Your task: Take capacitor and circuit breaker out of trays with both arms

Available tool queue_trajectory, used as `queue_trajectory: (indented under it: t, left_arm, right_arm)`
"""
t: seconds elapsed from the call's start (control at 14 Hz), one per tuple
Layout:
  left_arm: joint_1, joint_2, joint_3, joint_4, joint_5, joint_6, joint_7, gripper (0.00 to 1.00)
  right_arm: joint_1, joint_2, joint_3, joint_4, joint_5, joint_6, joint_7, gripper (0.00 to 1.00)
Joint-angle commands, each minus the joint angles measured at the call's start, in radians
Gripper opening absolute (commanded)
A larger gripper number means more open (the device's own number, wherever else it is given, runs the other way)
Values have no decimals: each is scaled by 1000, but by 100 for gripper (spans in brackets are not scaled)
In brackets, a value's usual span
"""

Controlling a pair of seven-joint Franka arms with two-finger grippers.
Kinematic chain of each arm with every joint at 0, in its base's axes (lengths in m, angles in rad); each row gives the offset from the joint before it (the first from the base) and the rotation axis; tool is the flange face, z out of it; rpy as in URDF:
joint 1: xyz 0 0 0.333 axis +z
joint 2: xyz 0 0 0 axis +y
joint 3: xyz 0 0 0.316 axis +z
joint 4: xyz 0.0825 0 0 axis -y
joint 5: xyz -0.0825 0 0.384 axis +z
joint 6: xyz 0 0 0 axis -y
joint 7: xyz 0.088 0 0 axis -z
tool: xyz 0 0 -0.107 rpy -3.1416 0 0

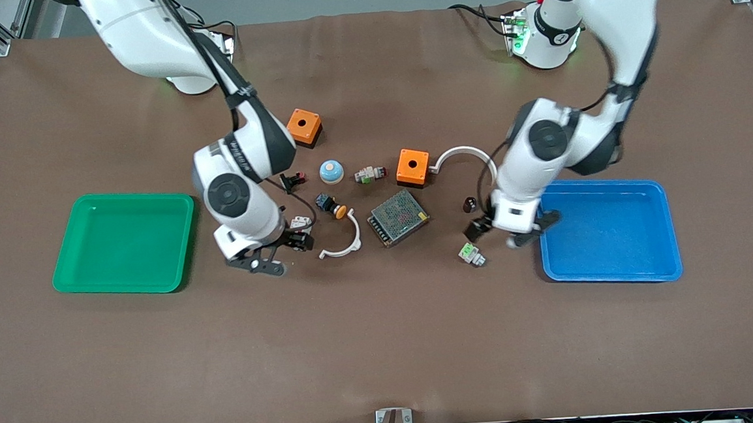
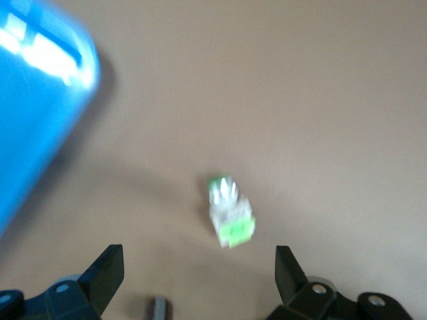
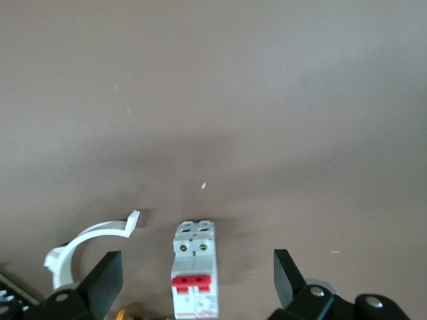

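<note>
Right gripper point(image 1: 268, 257): well above the table between the green tray point(image 1: 123, 243) and the white curved clip point(image 1: 342, 243), fingers point(image 3: 103, 283) spread wide with nothing between them.
Breaker point(image 3: 195, 279): lying flat on the table, white-grey with a red lever — in the right wrist view it sits in line with the gap between the spread fingers, not touched by either. In the front view it is mostly hidden under the right arm's wrist point(image 1: 297, 224).
Left gripper point(image 1: 511, 229): over the table just beside the blue tray point(image 1: 610, 233), on the side toward the table's middle; fingers point(image 2: 107, 273) spread apart, gripping nothing.
Capacitor point(image 1: 470, 203): a tiny black cylinder standing on the table, between the mesh power supply box point(image 1: 398, 217) and the blue tray, just beside the left arm's wrist — free of the gripper.
White-and-green connector point(image 1: 471, 254): on the table near the left gripper, nearer to the front camera than the capacitor.
Trays: both hold nothing.
</note>
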Motion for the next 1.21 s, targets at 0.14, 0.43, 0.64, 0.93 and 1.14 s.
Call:
queue_trajectory:
  t: [0.14, 0.43, 0.64, 0.93, 1.14]
  left_arm:
    - [119, -76, -4, 248, 21, -378, 215, 100]
    - [186, -110, -2, 447, 21, -676, 481, 100]
    - [256, -215, -4, 450, 19, -725, 683, 100]
    - [174, -364, 117, 409, 2, -941, 803, 100]
    - [177, -427, 117, 377, -31, -989, 805, 100]
  right_arm:
    - [-187, -78, 9, 78, -6, -219, -319, 100]
    - [-366, -175, 8, 77, -15, -359, -561, 100]
    - [-445, -227, 9, 81, -52, -442, -611, 100]
    - [-494, -227, 11, 180, -38, -526, -626, 100]
    - [-492, -227, 11, 239, -49, -574, -626, 100]
